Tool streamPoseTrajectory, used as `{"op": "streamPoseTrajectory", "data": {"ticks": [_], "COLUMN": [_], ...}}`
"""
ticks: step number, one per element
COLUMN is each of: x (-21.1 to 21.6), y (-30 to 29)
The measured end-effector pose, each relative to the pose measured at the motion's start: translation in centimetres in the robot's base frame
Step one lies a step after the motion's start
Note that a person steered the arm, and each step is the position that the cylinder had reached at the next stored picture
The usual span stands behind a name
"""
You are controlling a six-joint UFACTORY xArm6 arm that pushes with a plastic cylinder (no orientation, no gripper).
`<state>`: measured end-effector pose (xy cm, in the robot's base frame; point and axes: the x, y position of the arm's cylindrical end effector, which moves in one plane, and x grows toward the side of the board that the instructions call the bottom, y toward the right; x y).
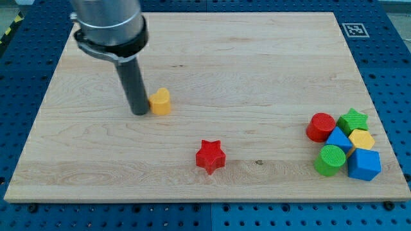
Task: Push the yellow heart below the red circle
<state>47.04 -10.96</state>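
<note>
Eight blocks lay on the wooden board. Two were red: a star and a circle. Two were green: a star and a cylinder. Two were blue. Two were yellow: one probably the heart, half hidden, one hexagon-like.

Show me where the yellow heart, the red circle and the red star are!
yellow heart (160, 101): camera view, on its top face, just right of my tip (139, 113).
red circle (320, 124): camera view, on its round top.
red star (210, 154): camera view, centre of its top.
</note>
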Motion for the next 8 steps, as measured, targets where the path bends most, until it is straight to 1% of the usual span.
{"op": "streamPoseTrajectory", "data": {"ticks": [1,2,3,5,6,7,8], "x": [0.0,-0.9,-1.5,-1.5,-2.4,-2.4,0.4], "y": [0.8,-1.9,-2.7,0.3,1.2,2.2,3.8]}}
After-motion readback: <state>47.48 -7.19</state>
